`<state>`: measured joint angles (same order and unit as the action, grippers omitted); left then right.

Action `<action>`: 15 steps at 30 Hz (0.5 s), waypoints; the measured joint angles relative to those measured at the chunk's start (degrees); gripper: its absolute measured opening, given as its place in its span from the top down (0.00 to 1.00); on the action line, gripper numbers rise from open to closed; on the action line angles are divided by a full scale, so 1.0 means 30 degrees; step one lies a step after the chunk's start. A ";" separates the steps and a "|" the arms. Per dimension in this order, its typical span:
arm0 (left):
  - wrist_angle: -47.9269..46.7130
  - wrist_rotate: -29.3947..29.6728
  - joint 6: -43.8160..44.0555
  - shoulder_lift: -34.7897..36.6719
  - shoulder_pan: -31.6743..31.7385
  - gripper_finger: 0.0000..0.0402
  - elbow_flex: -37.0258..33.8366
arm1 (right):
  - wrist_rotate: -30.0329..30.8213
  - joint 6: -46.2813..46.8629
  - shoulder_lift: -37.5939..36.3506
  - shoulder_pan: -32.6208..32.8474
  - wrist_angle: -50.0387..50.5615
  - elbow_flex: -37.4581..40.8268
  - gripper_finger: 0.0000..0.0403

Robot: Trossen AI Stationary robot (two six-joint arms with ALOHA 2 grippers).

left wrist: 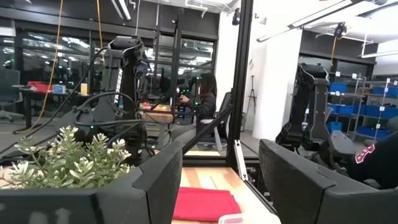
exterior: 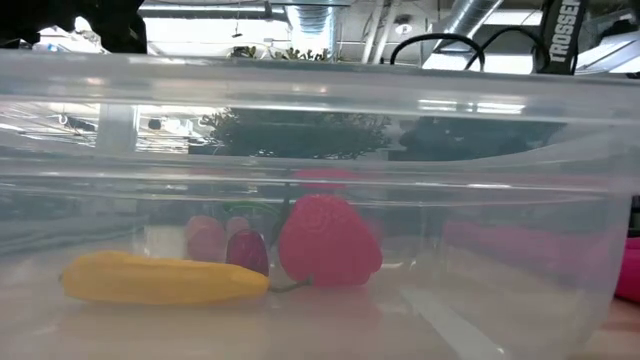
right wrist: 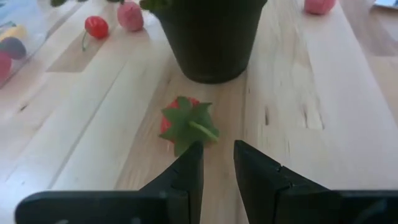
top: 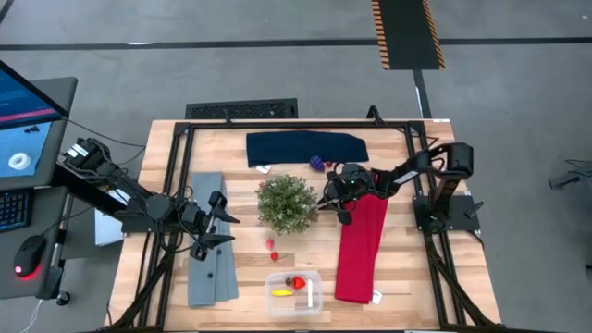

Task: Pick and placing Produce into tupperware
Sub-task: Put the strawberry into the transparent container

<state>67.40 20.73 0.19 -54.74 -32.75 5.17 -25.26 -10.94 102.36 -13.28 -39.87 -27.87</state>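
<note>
Black and narrow-gapped, my right hand [right wrist: 217, 163] sits low over the pale wooden desk [right wrist: 323, 124], its two fingers [right wrist: 186, 171] standing a little apart with nothing between them. Just past the fingertips lies a small red toy strawberry with a green leafy cap [right wrist: 185, 123], cap turned toward me, not touched. Right behind it stands the dark pot of the bushy green plant [right wrist: 208, 40]. Farther off on the wood I see a red cherry with a stem [right wrist: 96, 27], a pale pink berry [right wrist: 130, 16] beside it, and another pink piece [right wrist: 319, 5] on the other side of the pot.

From above, this hand [top: 338, 197] is just beside the plant [top: 287, 203], over the top end of a long red cloth [top: 361, 250]. A purple grape cluster [top: 317, 163] rests at the edge of a dark blue folded cloth [top: 305, 148].

My left hand [top: 215, 222] waits over a grey folded cloth [top: 209, 240], fingers [left wrist: 155, 186] half open and empty.

The clear rectangular plastic container [top: 294, 291] sits at the near edge of the desk, well apart from both hands. Inside it lie a yellow banana-shaped piece [exterior: 160, 280], a large red strawberry [exterior: 328, 242] and a small dark red berry [exterior: 247, 250].
</note>
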 joint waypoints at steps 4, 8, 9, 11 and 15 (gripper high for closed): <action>-0.0061 0.0000 0.0000 0.0000 0.0000 0.49 0.0000 | -0.0060 0.0004 0.0033 0.0000 -0.0310 0.0006 0.72; -0.0080 0.0000 0.0000 -0.0005 0.0000 0.49 0.0000 | -0.0070 0.0016 0.0033 0.0015 -0.0594 0.0001 0.72; -0.0080 0.0000 0.0000 0.0000 0.0000 0.49 0.0000 | -0.0073 0.0122 0.0033 0.0015 -0.0613 -0.0002 0.72; -0.0080 0.0000 0.0000 0.0000 0.0000 0.49 0.0000 | -0.0093 0.0157 0.0033 0.0037 -0.0592 -0.0002 0.72; -0.0080 0.0000 0.0000 0.0000 0.0007 0.49 0.0000 | -0.0129 0.0162 0.0033 0.0260 -0.0602 0.0004 0.72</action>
<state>67.16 20.73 0.19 -54.74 -32.73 5.17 -25.64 -10.46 102.45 -12.50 -41.68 -27.86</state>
